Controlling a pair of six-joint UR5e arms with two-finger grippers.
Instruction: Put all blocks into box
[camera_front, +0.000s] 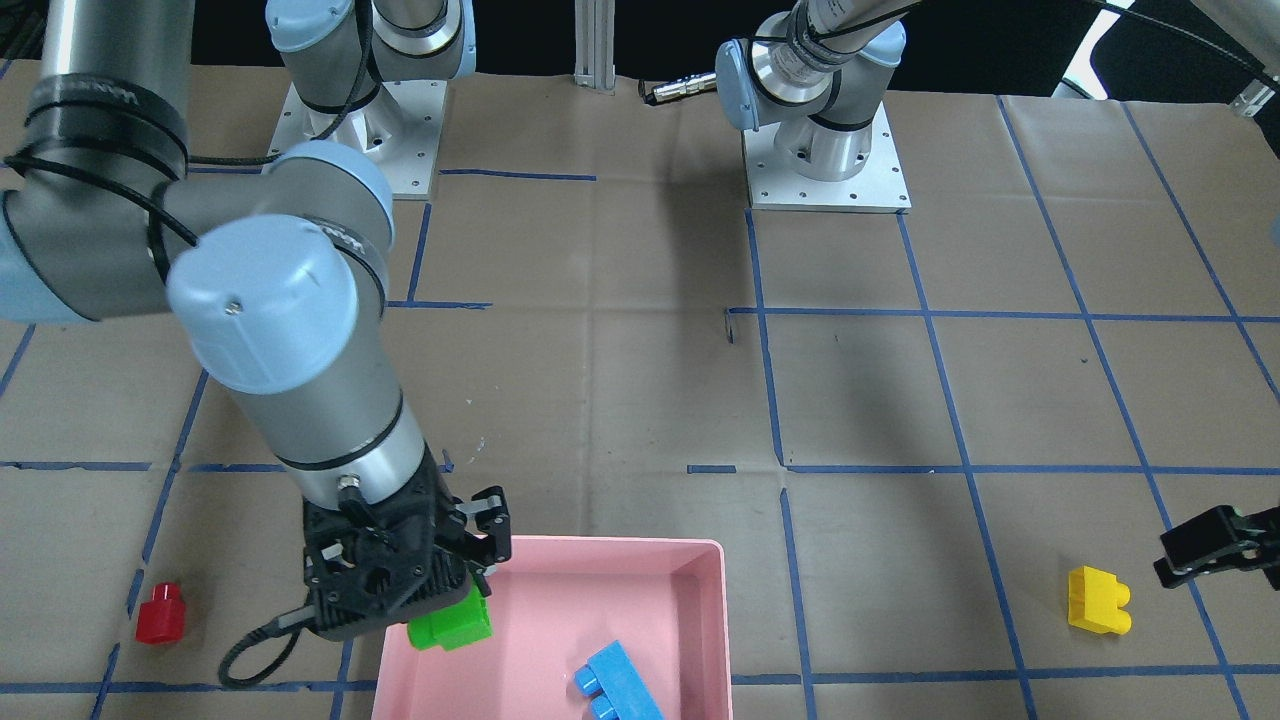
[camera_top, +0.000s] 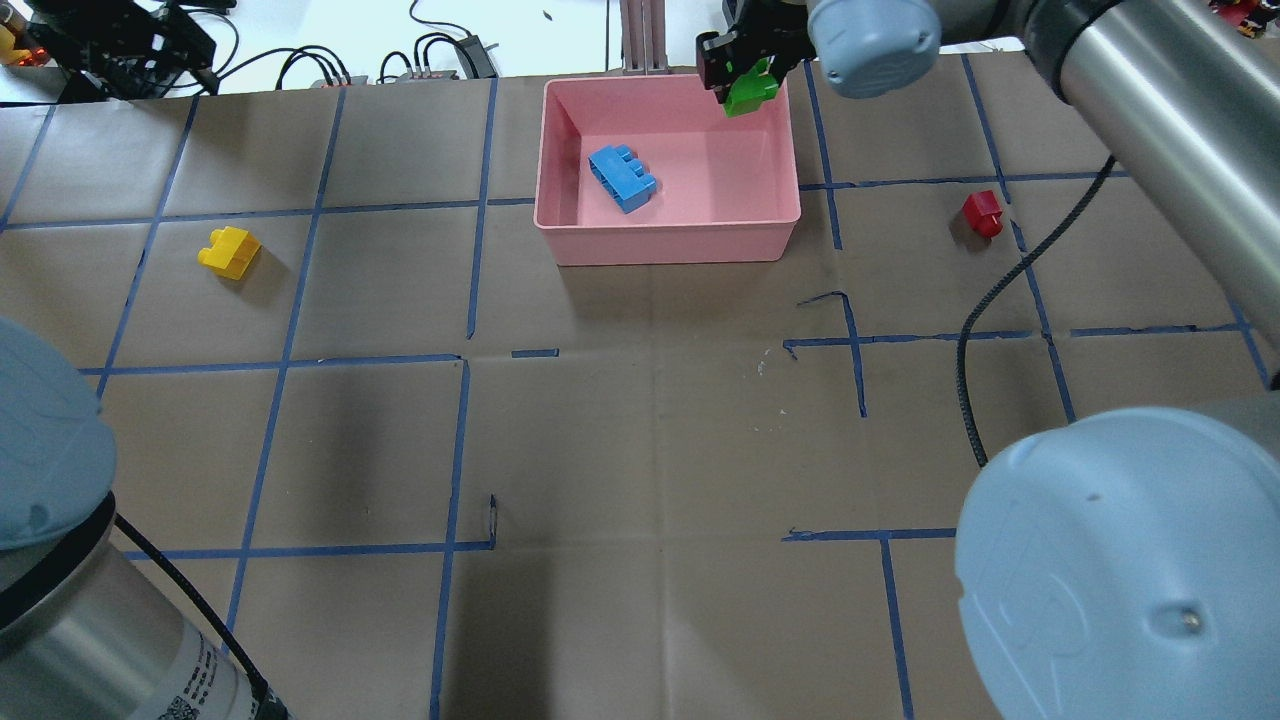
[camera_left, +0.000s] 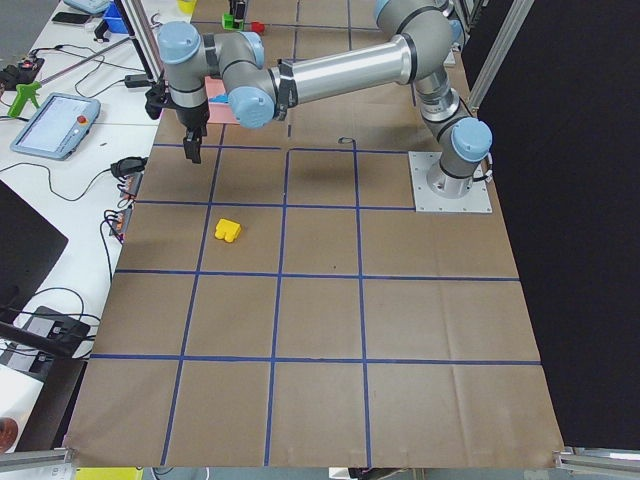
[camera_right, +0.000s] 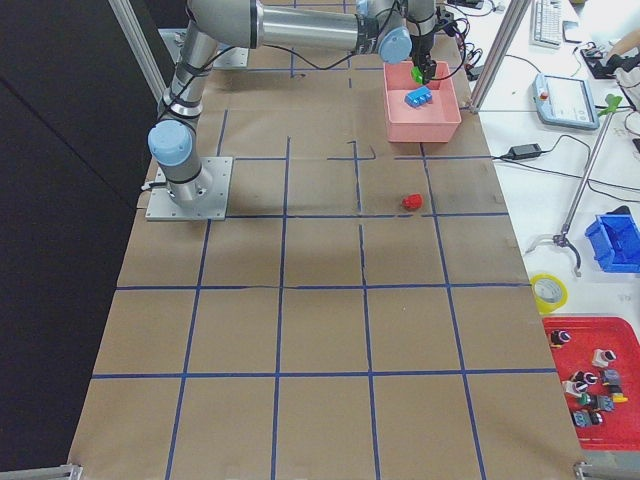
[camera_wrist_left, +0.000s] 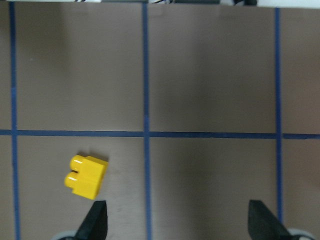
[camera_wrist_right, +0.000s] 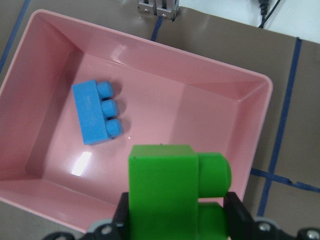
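Observation:
My right gripper (camera_front: 455, 598) is shut on the green brick (camera_front: 452, 627) and holds it above a corner of the pink box (camera_front: 600, 545). The overhead view shows it over the box's far right corner (camera_top: 750, 92). The light-blue brick (camera_top: 622, 178) lies inside the box (camera_top: 670, 245), and also shows in the right wrist view (camera_wrist_right: 92, 117). The red brick (camera_top: 982, 212) lies on the table right of the box. My left gripper (camera_wrist_left: 178, 222) is open and empty, hovering high above the table, well away from the yellow brick (camera_wrist_left: 86, 176), which lies far left of the box (camera_top: 230, 252).
Brown paper with blue tape lines covers the table. The arm bases (camera_front: 825, 150) stand at the robot's edge. Cables and devices (camera_top: 440, 50) lie beyond the far edge. A bench with a tablet (camera_left: 55, 125) stands on the operators' side.

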